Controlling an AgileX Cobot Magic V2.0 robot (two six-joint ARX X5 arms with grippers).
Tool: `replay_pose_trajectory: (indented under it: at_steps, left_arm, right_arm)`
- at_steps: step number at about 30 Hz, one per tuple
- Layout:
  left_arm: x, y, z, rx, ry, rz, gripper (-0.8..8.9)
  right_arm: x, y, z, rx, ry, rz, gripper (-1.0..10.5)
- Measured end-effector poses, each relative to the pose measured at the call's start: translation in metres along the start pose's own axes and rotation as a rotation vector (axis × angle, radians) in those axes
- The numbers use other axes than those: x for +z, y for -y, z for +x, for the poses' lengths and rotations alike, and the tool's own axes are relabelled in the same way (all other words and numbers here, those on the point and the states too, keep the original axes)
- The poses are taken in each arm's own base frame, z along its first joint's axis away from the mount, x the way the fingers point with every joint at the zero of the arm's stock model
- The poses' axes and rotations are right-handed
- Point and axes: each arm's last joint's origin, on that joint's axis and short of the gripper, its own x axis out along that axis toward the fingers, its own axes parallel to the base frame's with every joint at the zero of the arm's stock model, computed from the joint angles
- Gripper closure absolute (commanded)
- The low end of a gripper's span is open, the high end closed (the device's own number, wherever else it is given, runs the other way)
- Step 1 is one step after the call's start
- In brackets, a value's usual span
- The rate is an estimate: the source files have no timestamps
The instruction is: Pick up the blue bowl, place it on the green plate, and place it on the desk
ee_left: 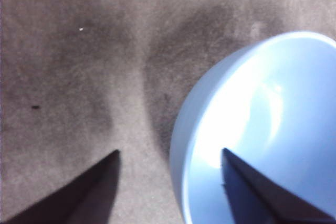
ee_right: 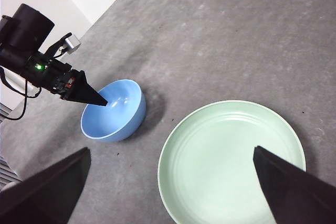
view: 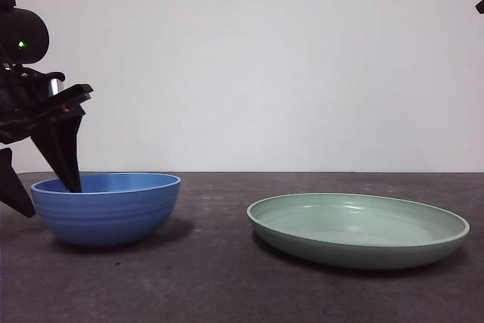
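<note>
White wall behind; on my front view the blue bowl point(view: 106, 207) sits on the table point(view: 219, 277), well apart from the green plate point(view: 358, 229). Left wrist: my left hand point(ee_left: 169, 153) is open, straddling the bowl's rim. Right wrist: right hand point(ee_right: 170, 150) open, high above the plate.

Lying evenly lit in front view; blurring heavily in left wrist view, glaring white inside blue bowl point(ee_left: 262, 129), shadowing table point(ee_left: 79, 77) softly.
</note>
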Motion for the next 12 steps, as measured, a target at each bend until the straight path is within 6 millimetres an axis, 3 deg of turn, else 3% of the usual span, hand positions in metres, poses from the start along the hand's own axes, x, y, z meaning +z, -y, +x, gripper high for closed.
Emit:
replay_pose_trajectory:
  at_steps: [5,12]
  left_arm:
    - [-0.0004,0.0014,0.0006,-0.001,-0.004,0.004,7.02]
    - [-0.0011,0.0089,0.0036,-0.007,-0.009,0.031,8.02]
  right_arm:
    - [0.0,0.0,0.0,0.0,0.0,0.0,4.5]
    - [0.0,0.0,0.0,0.0,0.0,0.0,4.5]
